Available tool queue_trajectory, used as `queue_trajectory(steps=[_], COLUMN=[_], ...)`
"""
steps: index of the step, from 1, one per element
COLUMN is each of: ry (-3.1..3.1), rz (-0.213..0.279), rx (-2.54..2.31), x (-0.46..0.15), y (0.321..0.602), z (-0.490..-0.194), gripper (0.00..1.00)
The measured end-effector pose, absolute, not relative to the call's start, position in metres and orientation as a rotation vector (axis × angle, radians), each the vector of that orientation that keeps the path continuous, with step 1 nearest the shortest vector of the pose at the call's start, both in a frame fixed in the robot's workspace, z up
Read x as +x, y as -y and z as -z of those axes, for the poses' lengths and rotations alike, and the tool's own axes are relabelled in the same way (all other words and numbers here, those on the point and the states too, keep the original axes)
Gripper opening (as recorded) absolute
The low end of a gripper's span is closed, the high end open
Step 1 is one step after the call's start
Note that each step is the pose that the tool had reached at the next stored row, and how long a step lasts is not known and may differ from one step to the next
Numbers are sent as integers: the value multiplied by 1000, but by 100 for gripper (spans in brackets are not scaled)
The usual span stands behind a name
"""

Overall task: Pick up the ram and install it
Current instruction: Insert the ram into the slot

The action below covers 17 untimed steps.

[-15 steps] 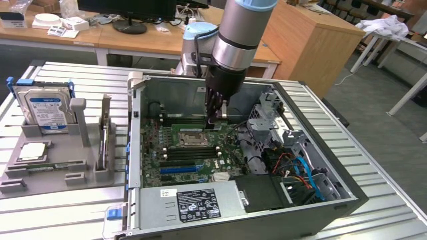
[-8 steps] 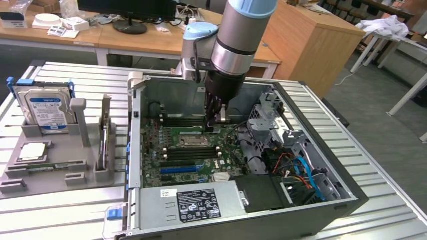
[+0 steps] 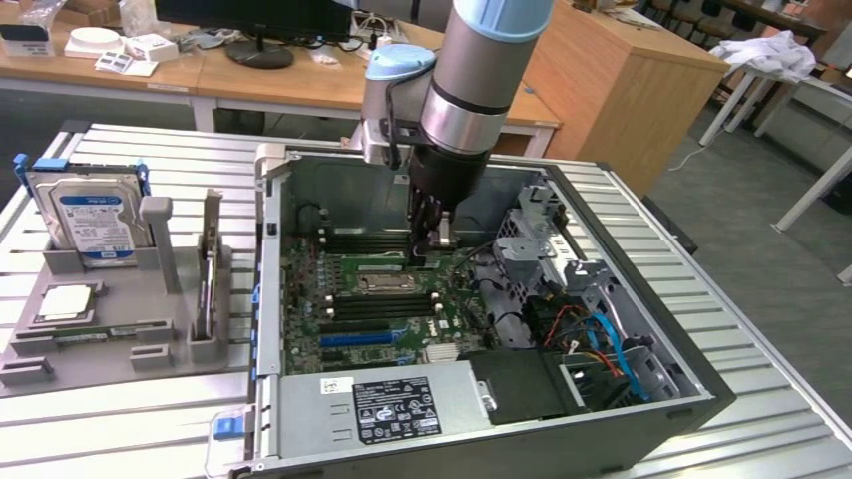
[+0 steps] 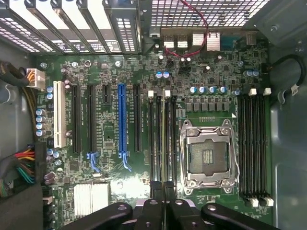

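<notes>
Inside the open computer case (image 3: pixel 692 399), which lies on its side on the slatted worktop (image 3: pixel 134 429), the pick-up part of the job looks done. The claw (image 3: pixel 429 244) is narrowed onto the ram (image 4: pixel 163 139), which the wrist view shows edge-on as a thin pale-green line running out from between the dark fingers (image 4: pixel 152 211). The stick is lined up along the bank of black memory slots (image 4: pixel 154 139) just beside the CPU socket (image 4: pixel 208 153), parallel to them and between their white end latches (image 4: pixel 167 94). I cannot tell whether its lower edge has entered a slot or hangs just above one, so I judge the seating and latching as not yet finished. In the exterior view the arm (image 3: pixel 466 90) reaches almost straight down through the case opening, wrist vertical, with the claw low over the motherboard (image 3: pixel 349 329) near its middle. Well apart, toward the exterior view's left, a grey holder (image 3: pixel 80 364) carries the hard drive (image 3: pixel 91 215).
</notes>
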State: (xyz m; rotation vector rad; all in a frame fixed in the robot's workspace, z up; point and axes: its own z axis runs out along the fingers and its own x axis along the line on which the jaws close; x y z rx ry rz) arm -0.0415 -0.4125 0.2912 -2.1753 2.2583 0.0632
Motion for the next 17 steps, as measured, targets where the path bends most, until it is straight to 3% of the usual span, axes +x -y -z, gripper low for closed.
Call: queue_trajectory(steps=[17], ry=[-2258], rz=[-63], rx=[-2175], x=[-41], y=[419], z=[-283], gripper=[12])
